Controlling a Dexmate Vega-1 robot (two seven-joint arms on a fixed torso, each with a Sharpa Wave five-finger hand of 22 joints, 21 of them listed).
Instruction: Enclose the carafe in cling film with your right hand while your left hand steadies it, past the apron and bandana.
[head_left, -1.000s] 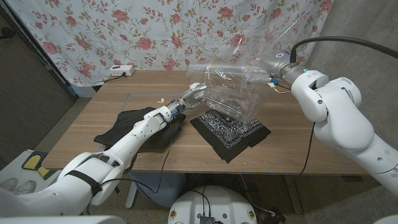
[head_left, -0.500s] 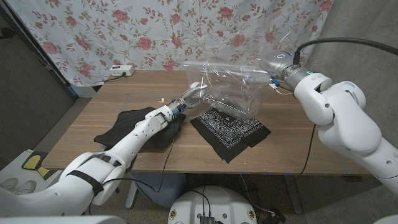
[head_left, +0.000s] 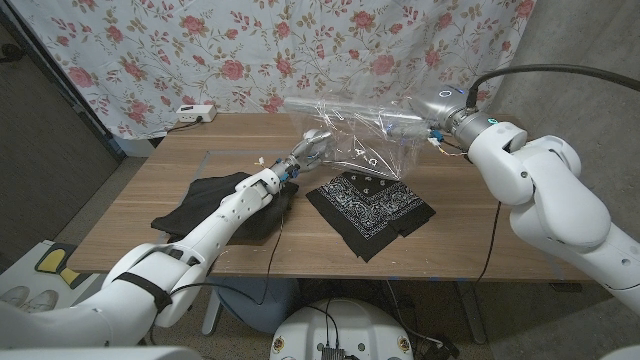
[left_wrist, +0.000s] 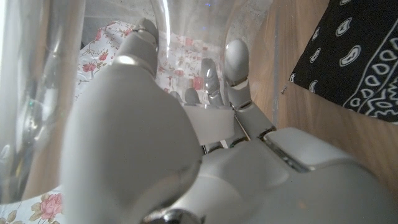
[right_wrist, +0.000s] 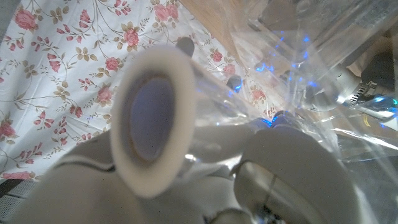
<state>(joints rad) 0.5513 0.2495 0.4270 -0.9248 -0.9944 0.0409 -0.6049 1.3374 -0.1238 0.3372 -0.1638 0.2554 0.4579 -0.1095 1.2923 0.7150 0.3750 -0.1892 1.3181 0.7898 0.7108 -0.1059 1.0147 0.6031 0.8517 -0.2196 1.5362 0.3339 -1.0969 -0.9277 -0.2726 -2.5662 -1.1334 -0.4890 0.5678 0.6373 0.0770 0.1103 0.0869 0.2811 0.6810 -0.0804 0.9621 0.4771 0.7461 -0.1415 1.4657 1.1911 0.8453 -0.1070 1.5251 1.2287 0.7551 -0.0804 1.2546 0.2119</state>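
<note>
My left hand (head_left: 311, 143) reaches past the black apron (head_left: 212, 204) and grips the clear glass carafe (head_left: 330, 148), which is hard to make out under the film. In the left wrist view its fingers (left_wrist: 235, 68) curl against the curved glass of the carafe (left_wrist: 37, 93). My right hand (head_left: 412, 122) holds the cling film (head_left: 350, 125) up over the carafe as a crinkled sheet stretched leftwards. In the right wrist view the white roll end (right_wrist: 152, 118) and the film (right_wrist: 298, 74) lie over my right hand (right_wrist: 292, 168). The black paisley bandana (head_left: 372, 208) lies flat below.
A white power strip (head_left: 195, 113) sits at the table's back left edge, in front of the floral curtain (head_left: 230, 50). A small pale scrap (head_left: 260, 160) lies near my left wrist. Bare wood (head_left: 150, 190) shows left of the apron.
My right hand has shifted the film: its lower edge hung down to the bandana before and now reaches less far over it. My left hand stays at the carafe.
</note>
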